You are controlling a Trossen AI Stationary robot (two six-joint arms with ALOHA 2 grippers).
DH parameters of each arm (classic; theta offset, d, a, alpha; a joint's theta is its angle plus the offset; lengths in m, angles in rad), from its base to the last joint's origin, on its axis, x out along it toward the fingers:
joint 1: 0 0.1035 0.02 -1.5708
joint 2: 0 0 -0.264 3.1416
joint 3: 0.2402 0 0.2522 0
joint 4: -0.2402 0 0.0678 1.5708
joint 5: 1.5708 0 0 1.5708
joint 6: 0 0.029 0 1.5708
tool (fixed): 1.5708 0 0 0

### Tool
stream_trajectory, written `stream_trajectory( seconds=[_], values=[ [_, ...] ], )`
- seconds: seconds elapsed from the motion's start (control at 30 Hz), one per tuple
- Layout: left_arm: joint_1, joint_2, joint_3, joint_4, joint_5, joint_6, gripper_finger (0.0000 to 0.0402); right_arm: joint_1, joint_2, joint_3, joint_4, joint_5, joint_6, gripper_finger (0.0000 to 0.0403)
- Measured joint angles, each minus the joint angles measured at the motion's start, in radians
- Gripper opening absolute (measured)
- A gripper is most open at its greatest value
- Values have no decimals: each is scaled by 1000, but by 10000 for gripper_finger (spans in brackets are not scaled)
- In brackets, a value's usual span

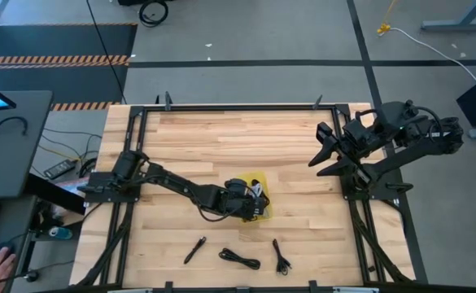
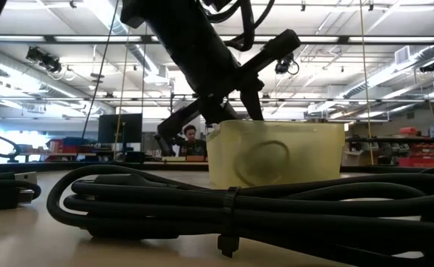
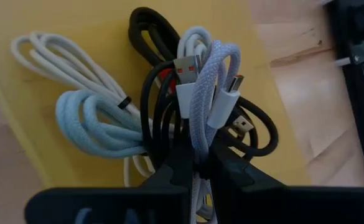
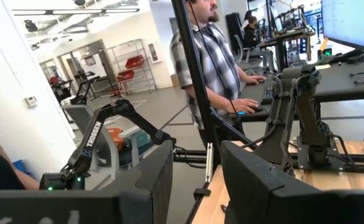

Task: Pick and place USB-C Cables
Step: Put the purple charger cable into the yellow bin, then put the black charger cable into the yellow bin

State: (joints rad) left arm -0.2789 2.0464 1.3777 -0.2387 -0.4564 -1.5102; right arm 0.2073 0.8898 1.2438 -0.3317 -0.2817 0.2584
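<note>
Left claw [image 3: 197, 163]: closed on a light grey braided cable [image 3: 205, 93], pinched between its two dark fingers [image 3: 175, 165], over the yellow bin [image 1: 261, 181] near the worktop's middle.
Held cable: loops straight out from the fingertips, its white plug [image 3: 222, 102] hanging just beside a second white plug with a red insert [image 3: 186, 84].
Around the held cable: a black cable bundle [image 3: 157, 106] coils right against it and partly behind it; a pale blue bundle lies just to one side, a white bundle [image 3: 51, 59] with a black tie beyond that, all on the bin's yellow floor.
Bin from table height: translucent yellow wall [image 2: 276, 152], the left arm coming down into it from above.
Loose cables on the worktop [image 1: 221, 138]: three black ones, nearer the front edge than the left claw — a short straight one [image 1: 194, 250], a coiled one [image 1: 239, 259], another [image 1: 281, 257].
Blocking the low view: a black tied bundle [image 2: 224, 204] fills the foreground.
Right claw [image 4: 197, 174]: jaws apart, holding nothing, raised at the worktop's right edge, well apart from the bin.
Beyond: a person in a plaid shirt [image 4: 210, 62] at a desk.
</note>
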Motion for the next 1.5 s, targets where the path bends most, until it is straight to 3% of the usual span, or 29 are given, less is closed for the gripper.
stream_trajectory(
  seconds=[0.13,0.4,0.6,0.73,1.13,1.37,1.5],
  values=[
    [8,0,0,2,20,1,35,0,0,0,0,0,0,142],
    [11,0,0,20,21,11,102,0,0,0,0,0,0,142],
    [14,1,-1,157,22,113,109,0,0,0,-1,-2,0,142],
    [19,-9,-1,162,23,156,109,0,0,0,-1,-2,0,142],
    [13,-45,-1,26,11,110,69,0,0,0,-2,-2,10,142],
    [-1,-45,-1,7,-38,107,8,0,0,0,-1,-2,10,142],
    [0,-64,0,10,-48,109,16,0,0,0,0,-2,10,142]
  ],
)
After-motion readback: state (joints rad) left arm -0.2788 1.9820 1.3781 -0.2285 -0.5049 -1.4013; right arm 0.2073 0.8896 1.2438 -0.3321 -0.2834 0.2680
